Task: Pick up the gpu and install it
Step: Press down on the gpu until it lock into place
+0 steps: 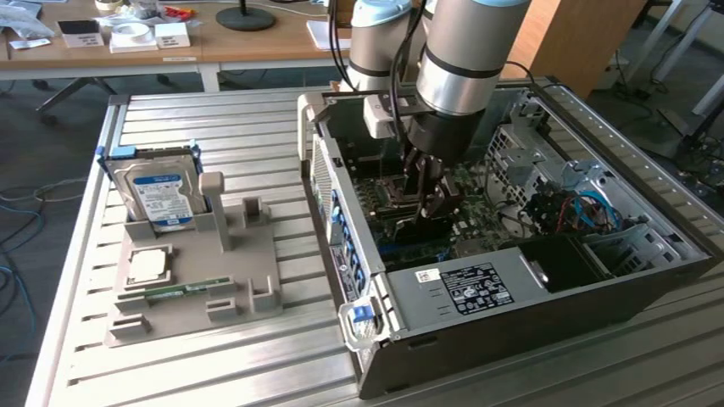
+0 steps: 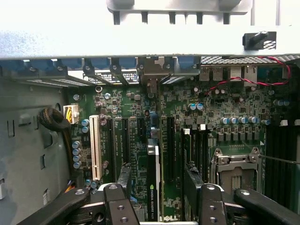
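While I watch the wrist view, my black two-fingered gripper [image 2: 157, 187] is open and empty over the thin black gpu card [image 2: 153, 183], which sits edge-on among the green motherboard's [image 2: 225, 112] black expansion slots. From outside, it reaches deep into the open black computer case [image 1: 543, 297], near the case's middle.

Exterior view: daylight reaches me from the frame's upper right, putting bright streaks on the ribbed table [image 1: 226, 356] and glare on my arm's silver casing. The computer case [image 1: 531, 297] interior lies in shadow. Wrist view: the case wall [image 2: 150, 42] across the upper frame is washed out nearly white; the motherboard [image 2: 225, 112] below is dim, slightly soft, darkest at lower corners.
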Motion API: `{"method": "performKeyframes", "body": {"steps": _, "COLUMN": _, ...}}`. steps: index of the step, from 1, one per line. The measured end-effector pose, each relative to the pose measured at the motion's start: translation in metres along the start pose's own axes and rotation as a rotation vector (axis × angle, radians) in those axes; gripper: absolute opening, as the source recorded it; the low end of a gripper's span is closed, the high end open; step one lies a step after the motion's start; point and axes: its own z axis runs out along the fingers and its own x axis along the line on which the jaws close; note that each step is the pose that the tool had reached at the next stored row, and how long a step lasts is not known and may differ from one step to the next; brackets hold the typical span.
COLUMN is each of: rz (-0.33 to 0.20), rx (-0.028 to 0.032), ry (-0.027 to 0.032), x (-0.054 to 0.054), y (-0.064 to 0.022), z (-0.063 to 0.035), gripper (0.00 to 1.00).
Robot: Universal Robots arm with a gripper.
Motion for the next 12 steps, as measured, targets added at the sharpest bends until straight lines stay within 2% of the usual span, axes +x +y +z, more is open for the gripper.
{"method": "performKeyframes", "body": {"steps": 8, "rz": 0.000, "rx": 0.0000, "ry": 0.0000, "x": 0.0000, "y": 0.0000, "z": 0.0000, "gripper": 0.56}}
{"method": "performKeyframes", "body": {"steps": 9, "rz": 0.000, "rx": 0.0000, "ry": 0.0000, "x": 0.0000, "y": 0.0000, "z": 0.0000, "gripper": 0.49}}
{"method": "performKeyframes", "body": {"steps": 10, "rz": 0.000, "rx": 0.0000, "ry": 0.0000, "x": 0.0000, "y": 0.0000, "z": 0.0000, "gripper": 0.49}}
{"method": "performKeyframes", "body": {"steps": 12, "rz": 0.000, "rx": 0.0000, "ry": 0.0000, "x": 0.0000, "y": 0.0000, "z": 0.0000, "gripper": 0.38}}
